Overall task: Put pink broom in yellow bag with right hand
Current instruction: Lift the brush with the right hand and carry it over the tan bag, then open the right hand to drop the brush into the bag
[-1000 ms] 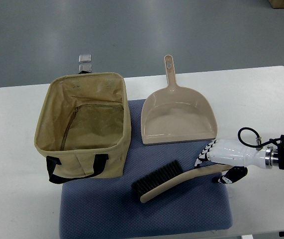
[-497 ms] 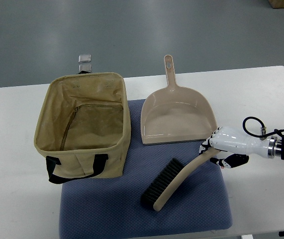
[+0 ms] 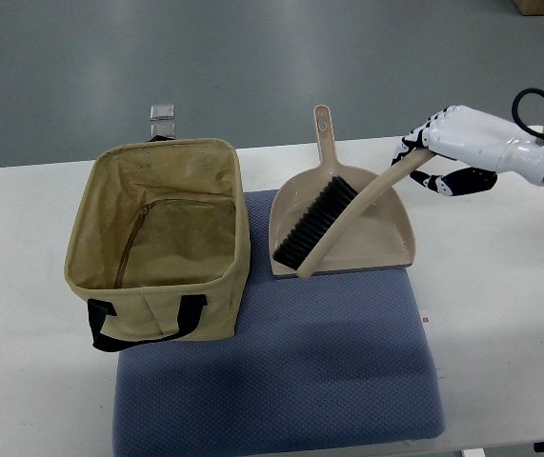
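Hanging over the dustpan (image 3: 367,228), broom (image 3: 333,221) in right hand (image 3: 453,143).

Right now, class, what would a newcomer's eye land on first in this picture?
The white right hand at the upper right grips the broom by its handle, holding it slanted in front of the dustpan. Left of them, the open tan bag stands with its near part on the blue mat.
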